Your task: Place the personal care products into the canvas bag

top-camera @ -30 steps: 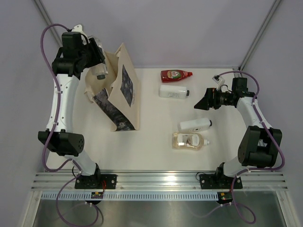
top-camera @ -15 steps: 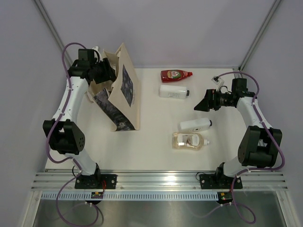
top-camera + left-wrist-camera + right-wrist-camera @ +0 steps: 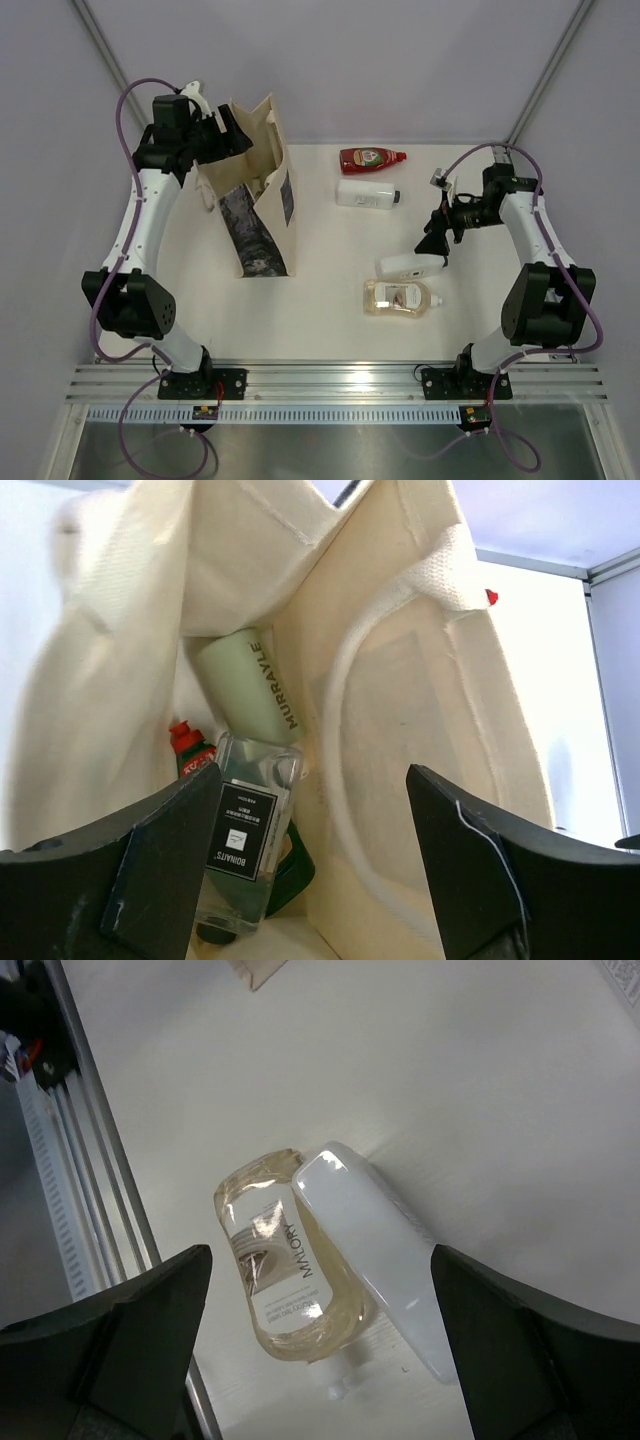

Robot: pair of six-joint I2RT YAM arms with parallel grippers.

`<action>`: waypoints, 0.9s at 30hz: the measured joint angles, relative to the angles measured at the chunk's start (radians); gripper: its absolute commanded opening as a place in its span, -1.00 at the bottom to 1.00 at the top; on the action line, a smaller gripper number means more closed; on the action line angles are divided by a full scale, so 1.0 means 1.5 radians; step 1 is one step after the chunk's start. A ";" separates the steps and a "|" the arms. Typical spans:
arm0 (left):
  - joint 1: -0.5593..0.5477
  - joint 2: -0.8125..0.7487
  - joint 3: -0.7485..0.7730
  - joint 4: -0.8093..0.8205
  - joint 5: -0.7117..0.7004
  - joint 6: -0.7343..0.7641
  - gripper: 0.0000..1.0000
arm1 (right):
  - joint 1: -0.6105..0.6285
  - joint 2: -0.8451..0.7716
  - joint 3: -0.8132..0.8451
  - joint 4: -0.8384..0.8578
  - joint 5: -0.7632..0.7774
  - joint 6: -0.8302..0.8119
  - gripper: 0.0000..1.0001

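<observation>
The canvas bag [image 3: 272, 165] stands open at the back left, and my left gripper [image 3: 228, 135] hangs open over its mouth. The left wrist view looks down into the bag [image 3: 400, 700], where a pale olive bottle [image 3: 255, 685], a slim clear bottle [image 3: 245, 830] and a red-capped bottle [image 3: 188, 738] lie; my left gripper [image 3: 315, 865] holds nothing. On the table lie a red bottle [image 3: 372, 158], a white bottle [image 3: 367, 193], a white bottle with a grey cap [image 3: 412, 264] and a clear amber bottle [image 3: 400, 297]. My right gripper [image 3: 432, 243] is open above these last two [image 3: 380, 1260], [image 3: 285, 1270].
A dark green shape [image 3: 288, 875] lies at the bottom of the bag beside the clear bottle. A metal rail [image 3: 340, 378] runs along the near table edge, and its end shows in the right wrist view [image 3: 90, 1160]. Grey walls close the back and sides.
My left gripper has opened above the bag, and the bag's mouth now gapes wider. My right gripper has swung nearer and tipped down over the grey-capped white bottle.
</observation>
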 measured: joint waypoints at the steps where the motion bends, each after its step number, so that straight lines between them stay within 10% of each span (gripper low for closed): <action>1: 0.000 -0.005 0.000 0.000 -0.001 0.003 0.58 | 0.008 0.001 0.003 -0.029 0.012 -0.066 0.99; 8: 0.000 -0.087 -0.006 -0.004 -0.044 0.052 0.97 | 0.096 0.004 -0.033 -0.100 0.159 -0.349 0.99; 19: 0.002 -0.425 -0.194 0.020 -0.133 0.075 0.98 | 0.200 0.123 -0.038 0.063 0.360 -0.371 0.97; 27: 0.003 -0.564 -0.332 -0.001 -0.203 0.034 0.98 | 0.237 0.159 -0.046 0.130 0.428 -0.322 0.29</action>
